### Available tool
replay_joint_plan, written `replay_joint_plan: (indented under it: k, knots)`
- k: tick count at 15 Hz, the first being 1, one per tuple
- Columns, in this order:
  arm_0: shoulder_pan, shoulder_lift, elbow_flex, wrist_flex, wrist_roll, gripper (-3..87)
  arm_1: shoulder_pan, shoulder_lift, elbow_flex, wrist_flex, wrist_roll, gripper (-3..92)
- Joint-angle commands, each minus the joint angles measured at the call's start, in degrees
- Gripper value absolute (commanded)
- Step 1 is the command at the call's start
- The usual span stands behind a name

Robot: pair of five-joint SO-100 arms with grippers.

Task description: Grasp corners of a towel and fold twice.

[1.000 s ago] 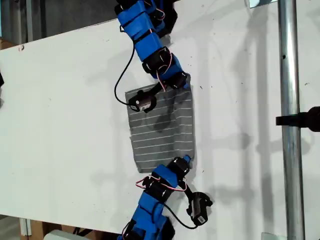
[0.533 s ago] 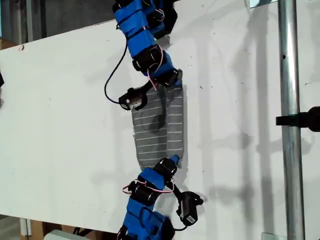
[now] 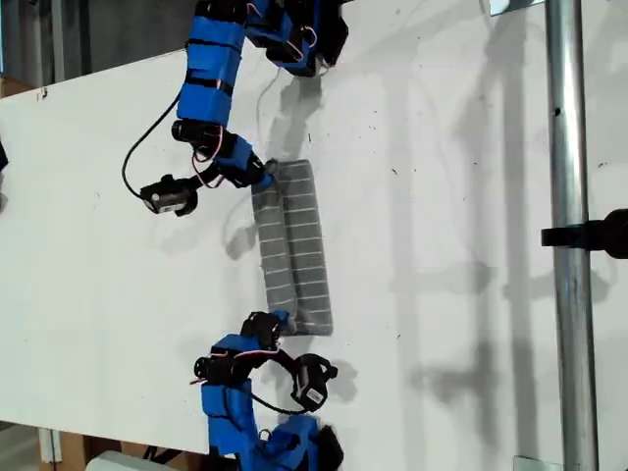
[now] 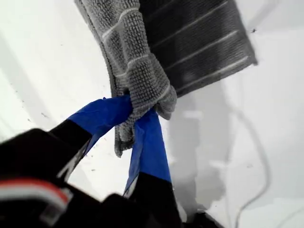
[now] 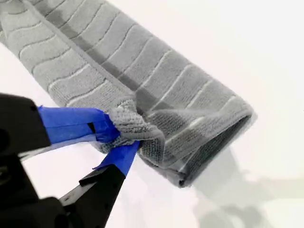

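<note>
Towel [image 3: 294, 245] lies as a narrow, partly folded strip near the middle of the bench [image 3: 442, 196], long axis running up and down the exterior view. One arm reaches each end of it; which arm is which can't be told from here.

Your first hand [image 4: 137, 114] is closed on a bunched corner [image 4: 152, 90], two layers pinched between the blue tips. Your second hand [image 5: 118, 142] is likewise clamped on a scrunched corner [image 5: 130, 123] at the strip's other end, beside the looped fold.

Handling, as a judgement: terry cloth, soft and light, no stiffness at all. It sags and bunches wherever it is pinched, and the layers may slide apart if you drag it. First fold is still being made. For the second, take hold at the corners, catch both layers, and keep the cloth taut between the hands.
</note>
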Motion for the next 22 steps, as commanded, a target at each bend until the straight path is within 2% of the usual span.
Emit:
replay_joint_plan:
  k: [1,5,7,12,15,18,19,20,21,22]
  knots:
    - [-6.2,4.4,1.2,0.9,3.1,-2.8,5.4,1.4,-3.3,-2.5,-5.0,-0.1]
    - [-13.3,6.1,4.0,0.8,6.5,-2.8,10.5,-3.2,-8.2,-5.7,-11.0,-0.1]
    - [-12.7,6.4,4.9,0.9,6.0,-2.8,9.5,-4.6,-7.1,-5.9,-11.2,-0.1]
    - [-4.5,5.0,15.1,-5.7,-3.2,-2.7,1.3,-12.4,-0.8,-5.0,-5.8,-0.1]
    - [-0.3,1.1,15.6,-6.2,-8.3,-2.3,-0.2,-20.5,-0.7,-3.5,-3.6,-0.1]
    - [2.1,-5.2,13.4,-4.7,-12.0,3.6,0.5,-26.6,-1.1,-3.9,-3.3,-0.1]
    - [2.6,-5.4,13.3,-4.4,-12.8,12.0,1.2,-26.8,-1.4,-3.4,-2.4,1.5]
    - [2.8,-4.7,12.5,-3.6,-12.1,20.0,1.8,-25.2,-1.6,-2.1,-1.9,27.2]
    - [2.8,-3.2,10.8,-1.1,-10.9,25.9,2.5,-22.0,-1.8,0.0,-1.9,31.2]
    - [2.3,-0.7,9.4,2.3,-10.4,27.7,3.2,-17.2,-1.3,1.8,-1.9,32.8]
